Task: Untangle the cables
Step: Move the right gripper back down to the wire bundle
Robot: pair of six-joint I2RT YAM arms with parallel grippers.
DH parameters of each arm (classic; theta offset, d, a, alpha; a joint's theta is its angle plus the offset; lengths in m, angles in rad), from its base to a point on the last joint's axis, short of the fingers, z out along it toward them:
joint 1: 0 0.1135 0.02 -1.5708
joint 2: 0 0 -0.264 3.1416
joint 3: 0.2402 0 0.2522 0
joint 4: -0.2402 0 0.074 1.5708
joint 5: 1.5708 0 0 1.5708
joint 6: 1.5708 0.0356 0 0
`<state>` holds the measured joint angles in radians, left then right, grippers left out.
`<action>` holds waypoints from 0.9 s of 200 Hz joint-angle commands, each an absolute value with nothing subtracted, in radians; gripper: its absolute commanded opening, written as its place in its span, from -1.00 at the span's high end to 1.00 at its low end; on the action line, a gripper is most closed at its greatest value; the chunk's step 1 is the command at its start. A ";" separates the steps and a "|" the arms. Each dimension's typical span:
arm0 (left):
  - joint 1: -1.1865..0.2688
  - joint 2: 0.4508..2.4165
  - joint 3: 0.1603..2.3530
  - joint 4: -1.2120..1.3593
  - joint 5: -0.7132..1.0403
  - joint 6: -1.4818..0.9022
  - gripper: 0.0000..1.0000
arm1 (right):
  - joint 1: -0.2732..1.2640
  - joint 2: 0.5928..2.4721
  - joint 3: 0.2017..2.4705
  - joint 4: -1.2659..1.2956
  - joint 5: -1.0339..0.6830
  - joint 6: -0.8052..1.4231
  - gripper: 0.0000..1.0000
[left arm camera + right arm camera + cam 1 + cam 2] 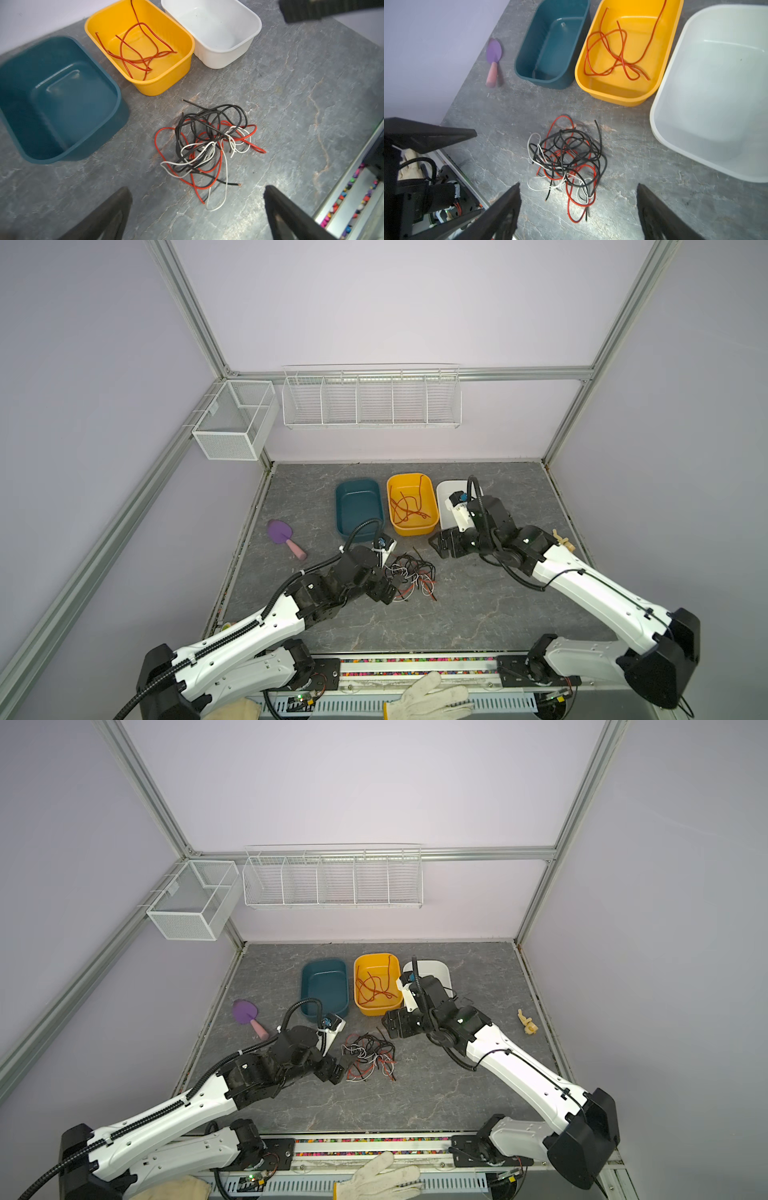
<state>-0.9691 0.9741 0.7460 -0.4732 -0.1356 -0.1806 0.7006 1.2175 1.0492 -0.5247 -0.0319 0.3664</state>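
Note:
A tangle of red, black and white cables [411,576] [370,1056] lies on the grey table in front of the bins. Both wrist views show it just beyond the open fingers [207,145] [566,162]. Several red-orange cables [409,506] [141,49] [614,54] lie loose in the yellow bin [415,529]. My left gripper [392,589] [197,191] hangs open at the tangle's left edge, holding nothing. My right gripper [436,547] [578,187] stands open above the table, just right of and behind the tangle, also with nothing in it.
A teal bin [357,506] and a white bin [218,31] flank the yellow one, both with nothing inside. A purple scoop [282,537] lies at the left, a small beige object [565,541] at the right. A white glove [428,697] rests at the front rail.

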 commanded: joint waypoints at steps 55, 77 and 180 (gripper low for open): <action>-0.974 0.993 0.683 -0.429 -0.080 -0.436 -0.96 | 0.728 1.215 0.824 -0.387 -0.155 0.387 -0.83; -0.974 1.005 0.660 -0.400 -0.066 -0.476 -0.92 | 0.753 1.249 0.828 -0.398 -0.180 0.386 -0.93; -0.974 0.971 0.556 -0.346 -0.134 -0.613 -0.82 | 0.858 1.305 0.802 -0.445 0.003 0.355 -0.48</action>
<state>-0.9691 0.9871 0.5785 -0.3630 -0.1093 -0.5537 0.8238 1.2667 0.8066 -0.4149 -0.0914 0.3721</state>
